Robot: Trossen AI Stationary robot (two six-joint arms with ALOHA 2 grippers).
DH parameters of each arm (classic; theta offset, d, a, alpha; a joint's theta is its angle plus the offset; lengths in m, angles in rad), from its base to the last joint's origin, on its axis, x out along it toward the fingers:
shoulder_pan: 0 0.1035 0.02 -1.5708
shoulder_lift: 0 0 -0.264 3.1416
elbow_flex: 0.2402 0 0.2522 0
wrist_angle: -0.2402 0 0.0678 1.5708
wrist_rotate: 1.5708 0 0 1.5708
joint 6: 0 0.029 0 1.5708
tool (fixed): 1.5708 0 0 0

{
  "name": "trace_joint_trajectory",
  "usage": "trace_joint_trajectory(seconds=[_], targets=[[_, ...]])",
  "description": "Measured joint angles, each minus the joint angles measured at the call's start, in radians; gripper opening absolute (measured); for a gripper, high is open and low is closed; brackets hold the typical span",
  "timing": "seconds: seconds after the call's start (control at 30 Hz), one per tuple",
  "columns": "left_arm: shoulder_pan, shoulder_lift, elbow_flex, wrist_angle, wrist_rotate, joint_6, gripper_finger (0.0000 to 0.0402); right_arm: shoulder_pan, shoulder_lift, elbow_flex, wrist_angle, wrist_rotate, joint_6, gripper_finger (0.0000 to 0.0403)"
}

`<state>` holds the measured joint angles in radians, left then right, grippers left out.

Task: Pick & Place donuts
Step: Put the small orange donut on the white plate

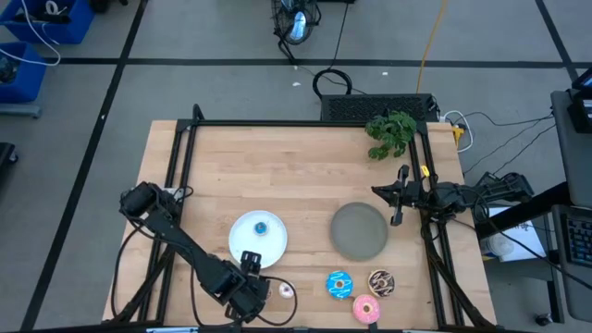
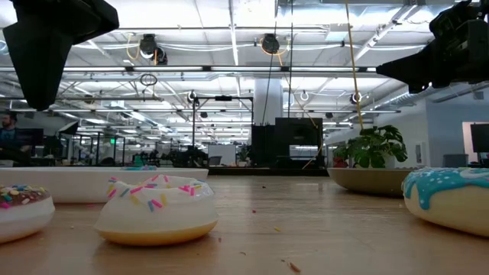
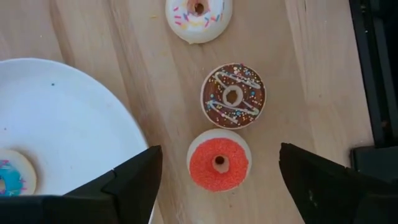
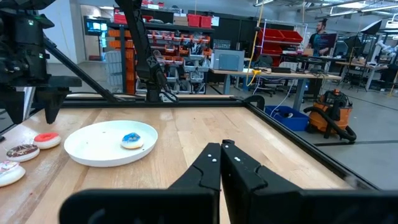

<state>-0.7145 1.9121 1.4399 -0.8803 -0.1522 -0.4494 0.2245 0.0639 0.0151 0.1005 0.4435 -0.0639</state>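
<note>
Donuts: the tiny red one lies on the tabletop directly under the left pincer, between its spread, released fingers, just beside the white plate. Left arm is far nearer; right pincer waits clenched w/ nothing held, by the grey plate. Count: 7 donuts, 4 tiny, 3 larger. Tiny blue already sits on the white plate; 2 plates.

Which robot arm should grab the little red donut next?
Left. Its open left gripper hangs right over the red donut; the shut right gripper waits beyond the grey plate.
</note>
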Motion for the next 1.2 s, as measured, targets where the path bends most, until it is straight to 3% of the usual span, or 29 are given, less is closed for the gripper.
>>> trace_joint_trajectory(seconds=[0.4, 1.2], targets=[[-0.002, 0.081, -0.001, 0.011, 0.034, 0.022, 0.0321, 0.0, 0.0, 0.0, 0.0, 0.0, 0.0, 0.0], [-0.003, 0.083, -0.001, -0.043, 0.05, -0.005, 0.0321, 0.0, 0.0, 0.0, 0.0, 0.0, 0.0, 0.0]])
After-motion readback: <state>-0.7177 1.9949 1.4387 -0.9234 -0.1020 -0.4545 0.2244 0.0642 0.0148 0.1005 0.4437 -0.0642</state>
